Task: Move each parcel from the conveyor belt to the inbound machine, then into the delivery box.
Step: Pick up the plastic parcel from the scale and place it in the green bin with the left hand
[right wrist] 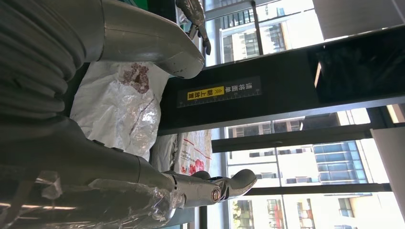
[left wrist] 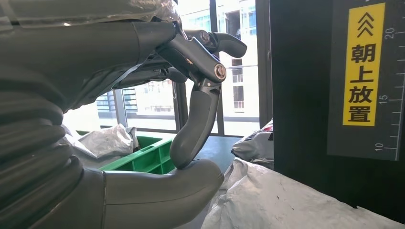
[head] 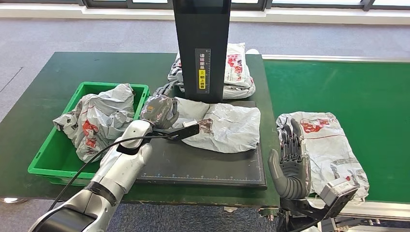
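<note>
My left hand [head: 159,110] sits at the left end of the crumpled grey parcel [head: 225,126] that lies on the black platform of the inbound machine [head: 203,166], just in front of its dark upright column [head: 202,43]. In the left wrist view the fingers [left wrist: 196,124] curl down toward the thumb, but I cannot tell whether they pinch the wrapping. My right hand [head: 290,164] stands upright with its fingers spread and holds nothing, at the near left corner of the green conveyor belt [head: 353,82], right beside the left edge of a grey parcel with red print [head: 324,145] that lies on the belt. Another parcel [head: 239,72] lies behind the column. The green delivery box [head: 63,145] stands on the left part of the bench [head: 48,77] with a parcel [head: 96,121] already in it.
</note>
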### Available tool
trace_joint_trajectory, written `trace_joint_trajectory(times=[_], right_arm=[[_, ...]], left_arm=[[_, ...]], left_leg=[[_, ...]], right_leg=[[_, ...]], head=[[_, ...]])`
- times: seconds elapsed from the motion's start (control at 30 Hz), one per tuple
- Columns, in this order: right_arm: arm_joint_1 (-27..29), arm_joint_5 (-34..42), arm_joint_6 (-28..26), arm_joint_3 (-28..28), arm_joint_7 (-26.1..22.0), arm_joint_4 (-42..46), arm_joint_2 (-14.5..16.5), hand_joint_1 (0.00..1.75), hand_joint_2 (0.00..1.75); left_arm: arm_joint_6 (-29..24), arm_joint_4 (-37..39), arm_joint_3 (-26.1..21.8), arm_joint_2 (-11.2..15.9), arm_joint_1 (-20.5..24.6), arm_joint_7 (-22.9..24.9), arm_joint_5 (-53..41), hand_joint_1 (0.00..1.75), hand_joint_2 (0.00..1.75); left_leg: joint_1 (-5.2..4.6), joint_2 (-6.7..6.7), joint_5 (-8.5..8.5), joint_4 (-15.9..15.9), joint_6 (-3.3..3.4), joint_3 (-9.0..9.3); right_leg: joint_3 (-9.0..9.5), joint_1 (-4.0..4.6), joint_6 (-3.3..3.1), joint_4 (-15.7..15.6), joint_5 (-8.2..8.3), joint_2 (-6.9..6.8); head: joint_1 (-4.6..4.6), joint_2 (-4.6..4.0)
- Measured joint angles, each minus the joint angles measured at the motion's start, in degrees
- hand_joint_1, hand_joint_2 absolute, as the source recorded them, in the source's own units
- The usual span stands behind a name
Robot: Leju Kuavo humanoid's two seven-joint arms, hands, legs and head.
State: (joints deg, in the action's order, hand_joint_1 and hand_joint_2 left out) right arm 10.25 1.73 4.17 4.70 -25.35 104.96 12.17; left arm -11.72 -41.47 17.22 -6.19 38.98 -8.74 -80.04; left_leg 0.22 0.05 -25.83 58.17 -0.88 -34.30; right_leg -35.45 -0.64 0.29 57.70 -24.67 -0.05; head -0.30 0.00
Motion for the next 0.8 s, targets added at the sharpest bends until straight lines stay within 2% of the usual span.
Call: trace_joint_trajectory(times=[0.8], right_arm=[[0.00,0.00,0.01,0.00,0.00,-0.17,0.00,0.00,1.75]], left_arm=[[0.00,0.07,0.00,0.00,0.00,0.00,0.00,0.00,1.75]], left_leg=[[0.00,0.00,0.00,0.00,0.00,0.00]], right_leg=[[0.00,0.00,0.00,0.00,0.00,0.00]], head=[[-0.01,0.00]])
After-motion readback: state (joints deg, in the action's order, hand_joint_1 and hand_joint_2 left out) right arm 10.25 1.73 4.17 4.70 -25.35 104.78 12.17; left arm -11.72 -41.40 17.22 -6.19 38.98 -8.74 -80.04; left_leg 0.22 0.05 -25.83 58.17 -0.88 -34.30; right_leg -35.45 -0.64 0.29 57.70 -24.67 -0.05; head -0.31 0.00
